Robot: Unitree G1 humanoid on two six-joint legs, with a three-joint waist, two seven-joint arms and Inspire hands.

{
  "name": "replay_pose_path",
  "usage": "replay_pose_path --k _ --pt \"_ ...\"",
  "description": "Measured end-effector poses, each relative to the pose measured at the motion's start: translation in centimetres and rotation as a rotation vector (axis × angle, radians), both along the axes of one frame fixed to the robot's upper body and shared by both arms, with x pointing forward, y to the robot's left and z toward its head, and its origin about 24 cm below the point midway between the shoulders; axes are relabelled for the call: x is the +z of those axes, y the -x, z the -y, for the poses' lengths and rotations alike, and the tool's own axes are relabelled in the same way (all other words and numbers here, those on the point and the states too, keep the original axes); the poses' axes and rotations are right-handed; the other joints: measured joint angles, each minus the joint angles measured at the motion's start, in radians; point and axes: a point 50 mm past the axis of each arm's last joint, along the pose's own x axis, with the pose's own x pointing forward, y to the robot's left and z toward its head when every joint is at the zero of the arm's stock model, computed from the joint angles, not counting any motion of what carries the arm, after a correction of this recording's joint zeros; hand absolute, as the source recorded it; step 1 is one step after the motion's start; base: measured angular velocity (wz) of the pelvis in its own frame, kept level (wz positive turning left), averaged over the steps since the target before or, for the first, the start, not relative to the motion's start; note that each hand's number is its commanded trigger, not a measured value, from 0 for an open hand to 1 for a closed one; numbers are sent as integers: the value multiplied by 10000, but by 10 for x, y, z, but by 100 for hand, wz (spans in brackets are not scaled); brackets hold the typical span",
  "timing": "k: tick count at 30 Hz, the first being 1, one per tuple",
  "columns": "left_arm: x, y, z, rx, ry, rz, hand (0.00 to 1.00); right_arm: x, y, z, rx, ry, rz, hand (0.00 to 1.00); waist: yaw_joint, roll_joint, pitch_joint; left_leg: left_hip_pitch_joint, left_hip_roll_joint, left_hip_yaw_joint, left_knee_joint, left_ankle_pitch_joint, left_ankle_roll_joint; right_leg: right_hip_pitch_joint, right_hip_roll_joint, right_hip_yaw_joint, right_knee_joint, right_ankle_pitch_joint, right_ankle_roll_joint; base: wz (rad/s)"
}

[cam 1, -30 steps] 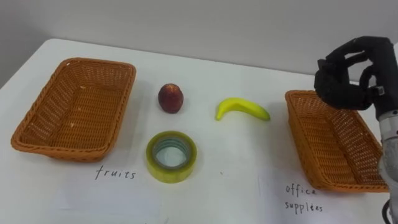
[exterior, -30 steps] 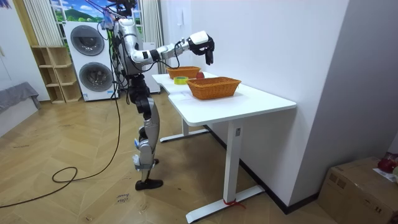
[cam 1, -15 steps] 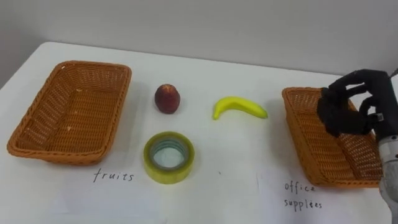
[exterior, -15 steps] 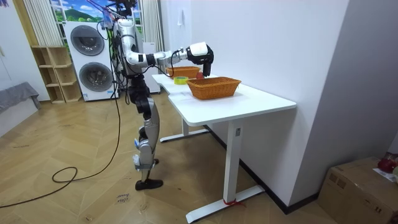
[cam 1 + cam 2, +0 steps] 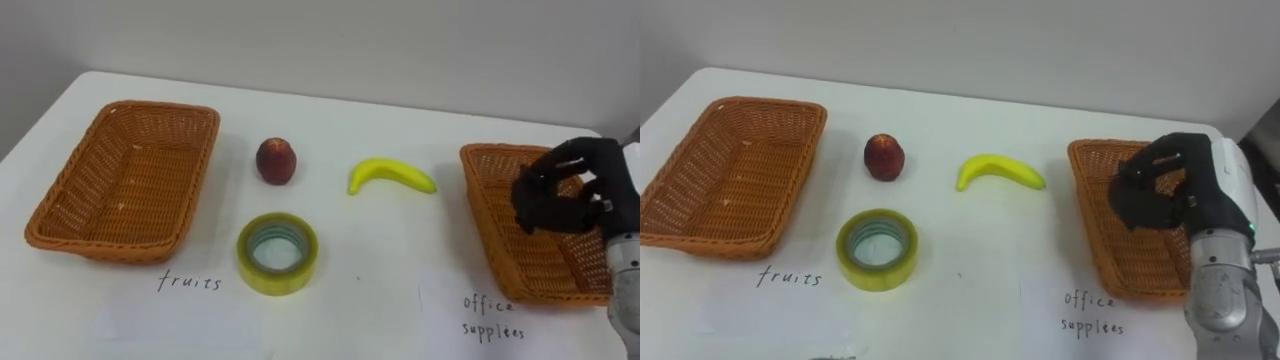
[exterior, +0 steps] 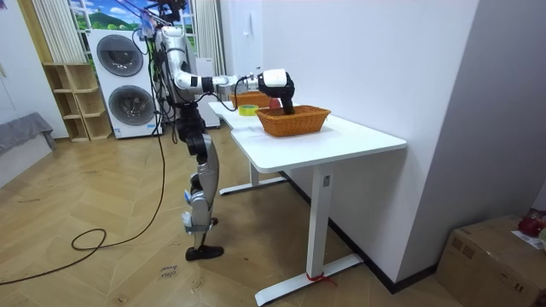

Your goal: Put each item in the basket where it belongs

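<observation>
My right hand (image 5: 558, 198) hovers low over the right wicker basket (image 5: 490, 232), the one labelled for office supplies. Its fingers are curled toward the thumb and I make out nothing between them. A red peach (image 5: 276, 160) and a yellow banana (image 5: 390, 176) lie on the white table between the two baskets. In front of the peach a roll of yellow tape (image 5: 277, 253) lies flat. The left basket (image 5: 60, 190), labelled for fruits, has nothing in it. In the room view I stand at the table's long side with my right arm stretched over the near basket (image 6: 294, 119).
The white table (image 5: 380, 290) carries handwritten labels in front of each basket. A wall runs close behind its far edge. In the room view, washing machines (image 6: 124, 85) and a shelf stand behind me, and a cardboard box (image 6: 503, 256) sits on the floor at the right.
My right hand has come down from above the right basket's far rim to low over the basket, fingers still curled. The eye view shifted slightly; the fruit and the tape have not moved.
</observation>
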Motion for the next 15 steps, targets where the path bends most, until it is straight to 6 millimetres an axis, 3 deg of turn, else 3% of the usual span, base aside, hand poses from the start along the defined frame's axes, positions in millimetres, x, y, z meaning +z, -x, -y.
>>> replay_pose_path --k 13,15 --pt "0 -3 0 42 -71 -24 0 -6 2 2 -130 -39 -205 100 -45 -6 -14 18 -6 23 -123 1 0 -7 3 12 -124 -1 1 0" --pt "0 -4 0 30 -72 3 0 -6 2 2 -131 -40 -206 51 -63 -4 -13 26 -6 23 -149 1 0 -13 3 2 -124 -1 1 0"
